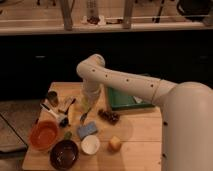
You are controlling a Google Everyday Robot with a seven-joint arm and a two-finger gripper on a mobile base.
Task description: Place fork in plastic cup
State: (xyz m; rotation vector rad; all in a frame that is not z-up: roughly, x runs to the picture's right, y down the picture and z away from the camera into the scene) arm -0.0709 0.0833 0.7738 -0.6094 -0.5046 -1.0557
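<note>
My gripper (86,107) hangs from the white arm over the left-middle of the wooden table (140,135), pointing down. The plastic cup (83,103), pale green and translucent, stands right at the gripper and is partly hidden by the wrist. The fork (83,118), thin and dark grey, shows just below the gripper, slanting down toward the blue sponge (87,130). I cannot tell whether the fork is held or lies on the table.
A green tray (125,98) sits at the back right. A grey metal can (52,98) and a white-and-black handled tool (54,114) lie at the left. An orange bowl (44,135), a dark bowl (64,154), a white cup (90,145), a yellow object (115,144) and a dark brown item (109,116) stand in front.
</note>
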